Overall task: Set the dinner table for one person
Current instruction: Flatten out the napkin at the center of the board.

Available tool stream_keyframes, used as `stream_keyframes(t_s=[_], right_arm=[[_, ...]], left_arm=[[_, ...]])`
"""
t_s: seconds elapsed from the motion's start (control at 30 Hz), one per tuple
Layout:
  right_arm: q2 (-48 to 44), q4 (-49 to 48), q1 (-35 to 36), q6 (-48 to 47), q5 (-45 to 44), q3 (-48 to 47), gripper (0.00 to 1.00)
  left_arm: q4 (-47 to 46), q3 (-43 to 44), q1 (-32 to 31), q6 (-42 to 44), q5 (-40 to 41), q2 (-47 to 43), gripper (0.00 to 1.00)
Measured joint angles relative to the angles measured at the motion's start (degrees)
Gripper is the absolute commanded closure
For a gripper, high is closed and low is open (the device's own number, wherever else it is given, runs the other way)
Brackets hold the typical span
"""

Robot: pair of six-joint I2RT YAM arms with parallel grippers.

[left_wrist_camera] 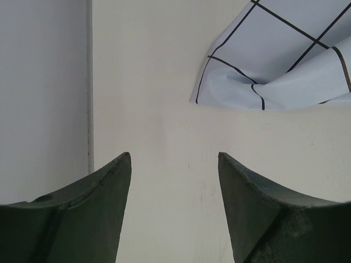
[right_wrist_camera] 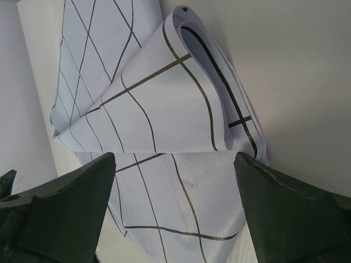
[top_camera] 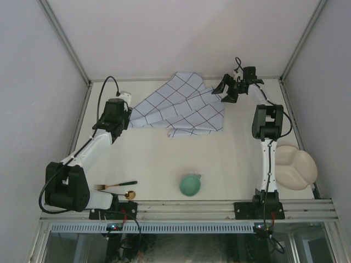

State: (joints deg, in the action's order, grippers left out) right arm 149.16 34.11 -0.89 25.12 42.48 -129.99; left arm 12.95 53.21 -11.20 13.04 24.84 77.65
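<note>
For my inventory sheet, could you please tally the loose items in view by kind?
Checked cloth: 1
Cutlery: 2, a fork and a spoon
Green bowl: 1
Cream divided plate: 1
Total: 5

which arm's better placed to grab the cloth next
Right: the right gripper, open, hangs over a rolled fold of the checked cloth. The left gripper, also open, faces bare dinner table beside it.
</note>
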Motion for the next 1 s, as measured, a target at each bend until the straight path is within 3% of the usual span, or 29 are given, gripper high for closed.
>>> stream_keyframes(t_s=[0.6, 0.73, 0.83, 1.0], right_arm=[[0.22, -3.69, 3.13, 2.91, 0.00, -0.02, 0.14], [0.33, -4.31, 3.13, 3.21, -0.04, -0.02, 0.21], [0.46, -4.33, 3.04, 3.30, -0.44, -0.04, 0.38], [0.70, -3.93, 2.38, 3.85, -1.16, -0.04, 0.39]], left_arm=[[0.00, 0.00, 0.46, 0.00, 0.00, 0.00, 0.31], [0.02, 0.00, 0.52, 0.00, 0.00, 0.00, 0.31], [0.04, 0.00, 0.59, 0.00, 0.00, -0.02, 0.31], [0.11, 0.00, 0.81, 0.00, 0.00, -0.07, 0.31]])
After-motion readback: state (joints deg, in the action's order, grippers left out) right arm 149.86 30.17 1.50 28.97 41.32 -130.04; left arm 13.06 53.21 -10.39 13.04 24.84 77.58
